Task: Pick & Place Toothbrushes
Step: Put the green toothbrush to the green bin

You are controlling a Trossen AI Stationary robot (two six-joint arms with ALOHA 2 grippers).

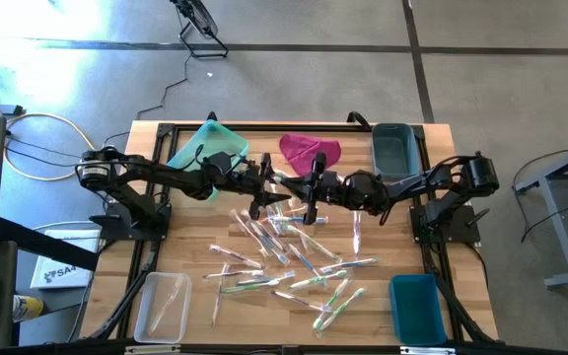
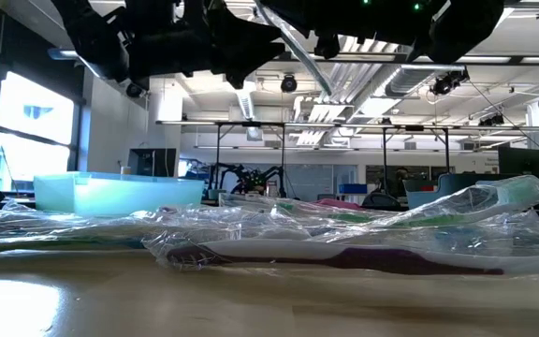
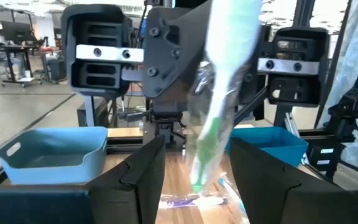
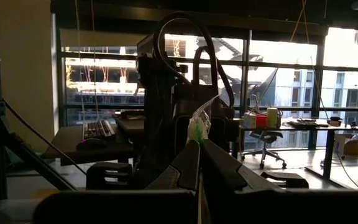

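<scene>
Low view, at the near edge of the table (image 2: 157, 300): a wrapped toothbrush with a dark purple handle (image 2: 344, 255) lies flat, closest to the camera. Behind it the other toothbrushes (image 1: 289, 261) lie scattered in their clear shiny wrappers, some crossing one another, over the middle of the table.

From above, a clear tray (image 1: 161, 306) sits at the near left corner and a blue bin (image 1: 417, 308) at the near right corner. Both stand apart from the scatter.

Past the scatter, the two arms meet above the middle of the table. The right tool (image 4: 199, 149) has its fingers pressed together on the held toothbrush (image 3: 219, 118), which has a green handle and hangs in its wrapper, tilted. The left tool (image 3: 194, 152) faces it with fingers (image 3: 143, 174) apart, one on each side of the hanging wrapper. Whether they touch it cannot be told.

At the far edge of the table lie a pale green tub (image 1: 205, 148) on the left, a magenta cloth (image 1: 311, 150) in the middle and a grey-blue bin (image 1: 394, 148) on the right.
</scene>
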